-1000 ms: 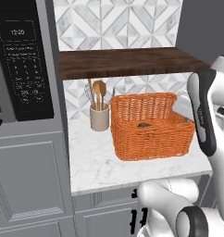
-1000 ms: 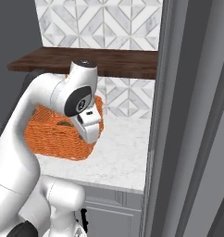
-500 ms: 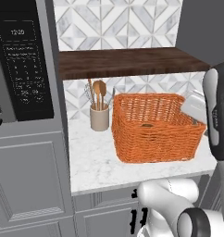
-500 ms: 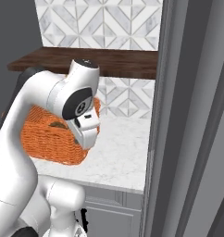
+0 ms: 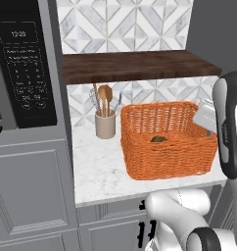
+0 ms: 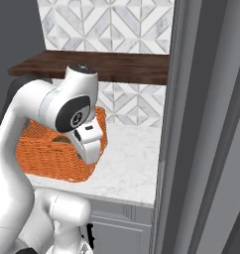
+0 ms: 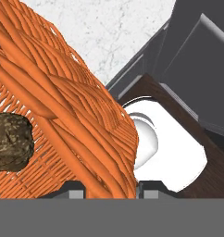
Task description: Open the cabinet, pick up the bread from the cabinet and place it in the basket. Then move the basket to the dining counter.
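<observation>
Bread (image 5: 158, 139), a small dark brown-olive lump, lies inside the orange basket (image 5: 164, 147) at the center right of the left base view; in the hand view we see it at the left edge, against the woven floor. We find the basket on the marble worktop (image 5: 101, 166), below the dark wood shelf board (image 5: 135, 66) that crosses the upper middle of the frame. Our gripper (image 7: 109, 187) is clenched on the basket's right rim: in the hand view the thick orange weave runs down between the 2 finger tips at the bottom. In the right base view the white arm (image 6: 67, 106) covers the upper part of the basket at center left. To the basket's left in the left base view stands a beige utensil holder (image 5: 105, 125) with wooden spoons, and further left the black microwave (image 5: 25, 63) fills the upper left.
</observation>
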